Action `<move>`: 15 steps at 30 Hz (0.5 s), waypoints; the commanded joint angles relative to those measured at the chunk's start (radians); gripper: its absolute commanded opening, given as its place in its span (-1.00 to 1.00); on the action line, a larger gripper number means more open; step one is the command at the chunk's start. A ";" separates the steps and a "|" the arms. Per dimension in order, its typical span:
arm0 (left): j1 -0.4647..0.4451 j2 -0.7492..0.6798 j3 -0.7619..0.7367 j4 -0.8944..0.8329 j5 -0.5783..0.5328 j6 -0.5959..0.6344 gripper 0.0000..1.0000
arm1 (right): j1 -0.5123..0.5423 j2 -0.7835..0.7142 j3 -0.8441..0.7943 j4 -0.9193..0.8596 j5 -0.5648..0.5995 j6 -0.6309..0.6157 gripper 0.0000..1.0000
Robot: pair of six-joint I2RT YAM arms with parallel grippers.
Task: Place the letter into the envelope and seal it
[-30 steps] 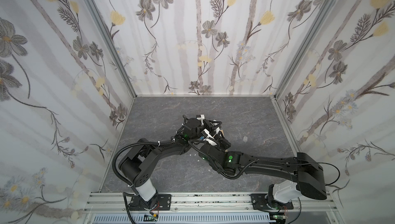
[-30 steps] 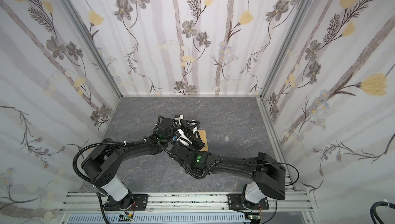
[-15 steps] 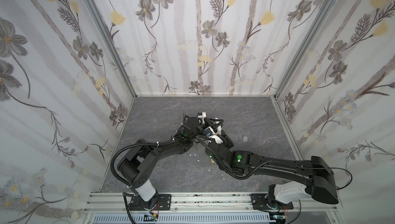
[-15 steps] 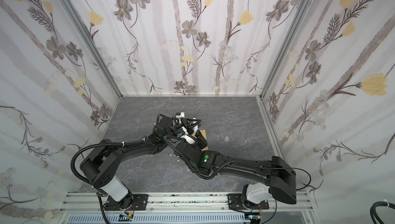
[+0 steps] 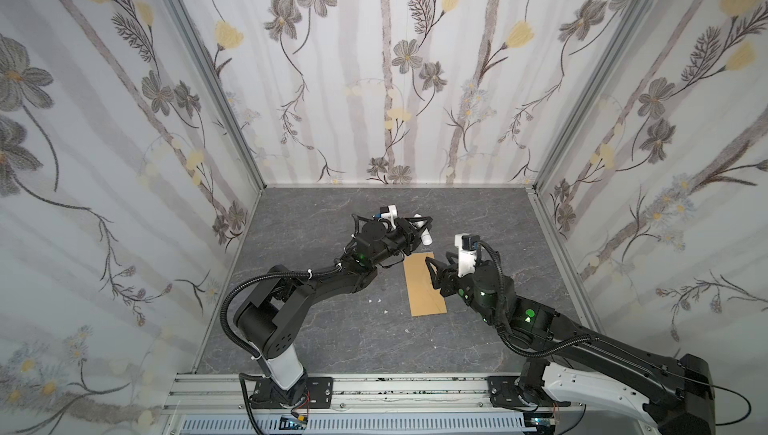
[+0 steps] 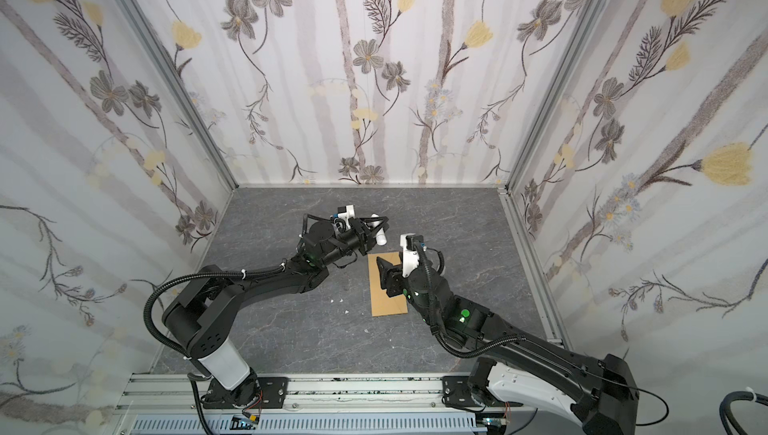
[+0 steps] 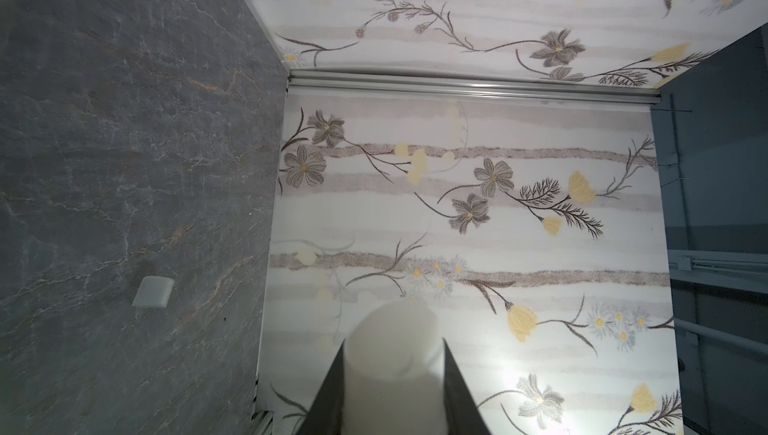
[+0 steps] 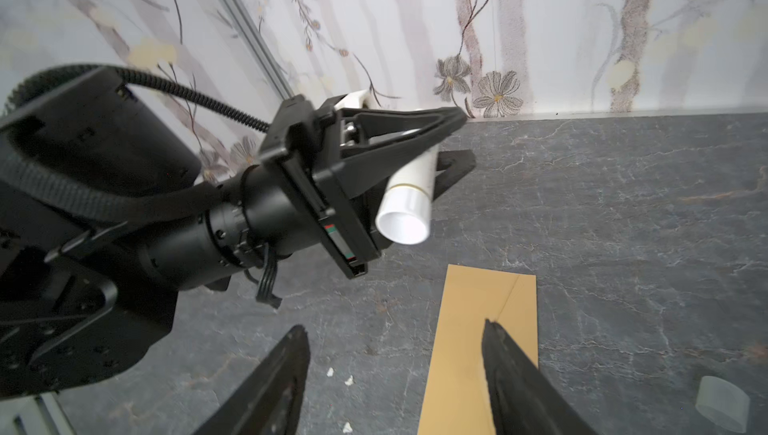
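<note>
The kraft-brown envelope (image 5: 426, 287) (image 6: 384, 296) (image 8: 469, 350) lies flat on the grey floor, its long side running front to back. My right gripper (image 5: 440, 260) (image 6: 390, 264) (image 8: 395, 326) hovers open over its far end with nothing between the fingers; one finger is above the envelope, the other above bare floor. My left gripper (image 5: 422, 225) (image 6: 380, 225) (image 7: 394, 343) is just beyond the envelope's far end, raised off the floor and shut on a white cylindrical tube (image 5: 426, 237) (image 6: 381, 239) (image 8: 409, 200) (image 7: 395, 362). The letter is out of view.
A small translucent cap (image 7: 153, 292) (image 8: 723, 401) lies on the floor to the right of the envelope. A few white scraps (image 5: 376, 300) (image 6: 337, 300) sit left of the envelope. Flowered walls enclose the floor on three sides.
My right gripper has opened and pulled back to the right, away from the left gripper and the tube. The envelope now shows in full. The left gripper still holds the tube.
</note>
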State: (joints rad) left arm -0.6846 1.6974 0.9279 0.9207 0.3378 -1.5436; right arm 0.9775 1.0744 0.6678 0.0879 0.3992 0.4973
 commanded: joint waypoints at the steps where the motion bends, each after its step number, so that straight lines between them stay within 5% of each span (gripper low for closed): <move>1: -0.005 -0.032 0.007 0.052 -0.049 0.059 -1.00 | -0.087 -0.059 -0.087 0.262 -0.210 0.192 0.34; 15: -0.070 -0.082 -0.020 0.016 -0.183 0.169 -1.00 | -0.218 0.092 -0.153 0.622 -0.388 0.445 0.38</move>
State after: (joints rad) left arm -0.7475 1.6295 0.9066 0.9024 0.2039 -1.4242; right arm 0.7639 1.1393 0.5213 0.5728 0.0509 0.8593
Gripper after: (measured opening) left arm 0.247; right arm 0.691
